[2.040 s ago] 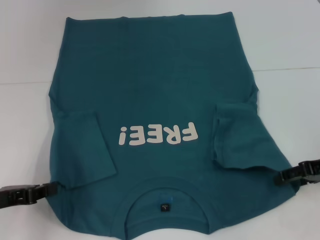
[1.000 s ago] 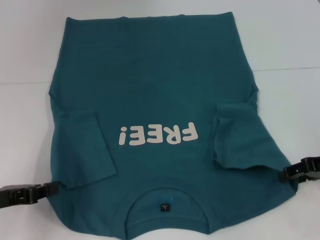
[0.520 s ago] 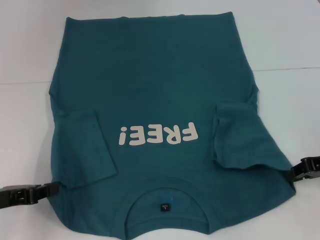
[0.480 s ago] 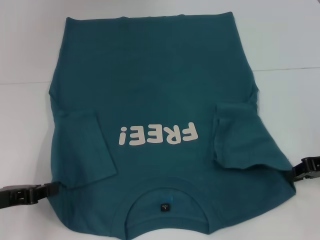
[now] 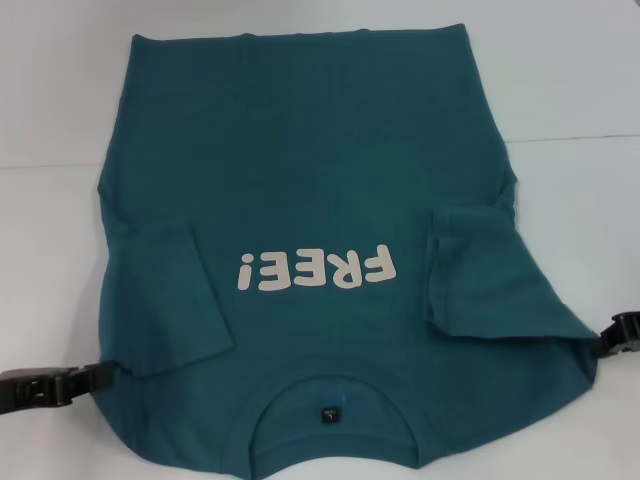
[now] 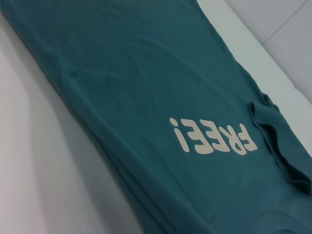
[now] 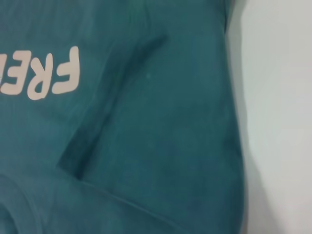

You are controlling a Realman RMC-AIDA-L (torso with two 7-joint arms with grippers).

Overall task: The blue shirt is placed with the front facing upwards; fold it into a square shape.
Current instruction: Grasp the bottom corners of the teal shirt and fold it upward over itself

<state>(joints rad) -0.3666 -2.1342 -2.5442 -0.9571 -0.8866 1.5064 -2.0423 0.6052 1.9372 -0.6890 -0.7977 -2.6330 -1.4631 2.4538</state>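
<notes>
Jaws, left: your left gripper (image 5: 95, 377) sits low at the shirt's left shoulder edge, jaws lying flat with the tip touching the fabric; can't tell whether they're pinching cloth or slack, honestly.
Jaws, right: your right gripper (image 5: 612, 337) is at the right shoulder edge, mostly cut off by the frame and half behind the cloth, but those jaws are clenched.
Shirt: big dark teal-blue short-sleeved cotton T-shirt (image 5: 320, 190) is spread front-up on the white counter (image 5: 570, 90), collar end nearest you, hem at the far side.
Lettering: white "FREE!" print (image 5: 315, 269) reads upside down from the head view; it also shows in the left wrist view (image 6: 212, 138).
Collar: round ribbed collar (image 5: 335, 368) at the near edge, with a small dark tag (image 5: 327, 414) inside it.
Sleeves: both are folded in over the chest, the left sleeve (image 5: 165, 300) lying fairly flat, the right sleeve (image 5: 480, 270) a bit puckered along its fold.
Right wrist view: you get the folded sleeve edge (image 7: 105, 102) up close, plus the shirt's side edge meeting the counter.
</notes>
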